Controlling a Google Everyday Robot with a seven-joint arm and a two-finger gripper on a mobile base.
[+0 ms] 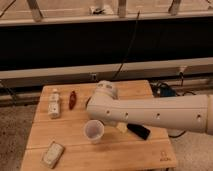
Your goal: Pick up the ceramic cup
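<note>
The ceramic cup (pixel 93 130), small, whitish and round with no handle, stands upright on the wooden table (pixel 125 156), left of centre towards the front. My thick white arm (pixel 150 114) reaches in from the right, and its rounded end (pixel 103 94) hangs just above and behind the cup. The gripper sits at that end, behind the arm's bulk, so only a pale fingertip shows below it. The cup stands free with nothing holding it.
A small white bottle (pixel 54 103) and a red object (pixel 73 99) lie at the back left. A flat pale packet (pixel 52 153) rests at the front left corner. A black object (pixel 139 131) lies under the arm, right of the cup. Cables hang behind the table.
</note>
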